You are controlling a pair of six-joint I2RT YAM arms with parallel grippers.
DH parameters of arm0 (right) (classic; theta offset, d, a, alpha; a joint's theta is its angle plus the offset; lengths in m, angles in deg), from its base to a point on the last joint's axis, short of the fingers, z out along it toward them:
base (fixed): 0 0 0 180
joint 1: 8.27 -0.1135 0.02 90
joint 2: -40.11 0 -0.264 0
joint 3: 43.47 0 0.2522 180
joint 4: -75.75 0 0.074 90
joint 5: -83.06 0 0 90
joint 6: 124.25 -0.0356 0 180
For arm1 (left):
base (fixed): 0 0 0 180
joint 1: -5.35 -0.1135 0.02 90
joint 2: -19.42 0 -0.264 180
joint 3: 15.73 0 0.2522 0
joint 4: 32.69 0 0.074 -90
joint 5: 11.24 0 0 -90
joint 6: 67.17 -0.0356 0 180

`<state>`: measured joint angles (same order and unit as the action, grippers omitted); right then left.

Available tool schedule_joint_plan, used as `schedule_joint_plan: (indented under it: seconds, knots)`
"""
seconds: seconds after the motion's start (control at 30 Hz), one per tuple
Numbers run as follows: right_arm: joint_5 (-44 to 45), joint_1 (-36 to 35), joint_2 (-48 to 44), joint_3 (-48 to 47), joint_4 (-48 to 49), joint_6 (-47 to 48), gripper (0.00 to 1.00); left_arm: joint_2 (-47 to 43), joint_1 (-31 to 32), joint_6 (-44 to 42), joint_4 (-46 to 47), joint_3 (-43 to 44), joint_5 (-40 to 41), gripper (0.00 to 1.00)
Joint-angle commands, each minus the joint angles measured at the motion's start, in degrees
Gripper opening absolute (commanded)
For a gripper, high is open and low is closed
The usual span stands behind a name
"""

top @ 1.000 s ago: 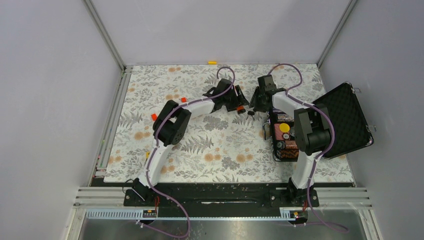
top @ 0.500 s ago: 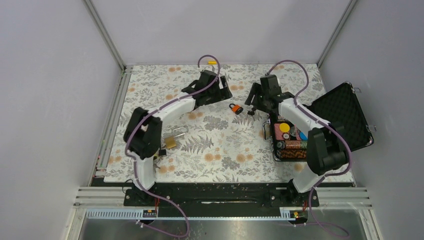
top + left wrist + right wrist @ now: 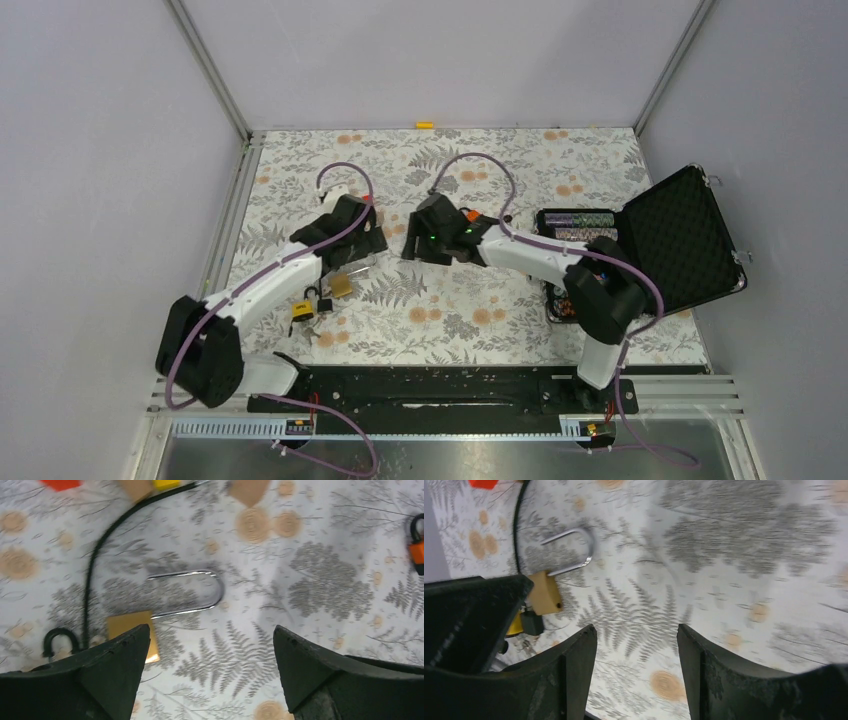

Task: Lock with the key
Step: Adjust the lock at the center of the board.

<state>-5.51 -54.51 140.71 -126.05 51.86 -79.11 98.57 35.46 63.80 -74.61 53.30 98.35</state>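
This is a robot test cell in a lab. Plain grey panels close in the work surface at 9, 12 and 3 o'clock, framed by bare aluminium posts that rise at 11 and 1. Two white-and-black arms trailing purple cables are bolted to a black rail at 6 o'clock. Only the floral cloth covering the table looks domestic.

Brass padlock on floral cloth, beyond spread empty fingers
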Motion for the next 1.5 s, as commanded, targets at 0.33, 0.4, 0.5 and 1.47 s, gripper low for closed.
schedule_joint_plan:
  seconds: [0.33,0.4,0.5,1.47]
  knots:
    - [9.59,-8.08,8.04,-10.07,-3.74,-6.32,0.62,3.75,-11.3,-4.39,9.74,-10.86,-8.94,0.86]
    - [10.22,-8.08,6.39,-8.73,-3.81,-5.3,0.62,6.45,-11.37,-4.91,10.47,-10.57,-7.86,0.86]
    - [10.93,-8.12,4.41,-6.72,-3.87,-4.27,0.62,8.04,-11.39,-5.54,13.1,-11.87,-8.35,0.86]
    - [9.46,-6.12,-3.17,4.76,-4.72,-5.77,0.62,-5.97,-3.26,3.9,11.01,-20.79,-19.98,0.71]
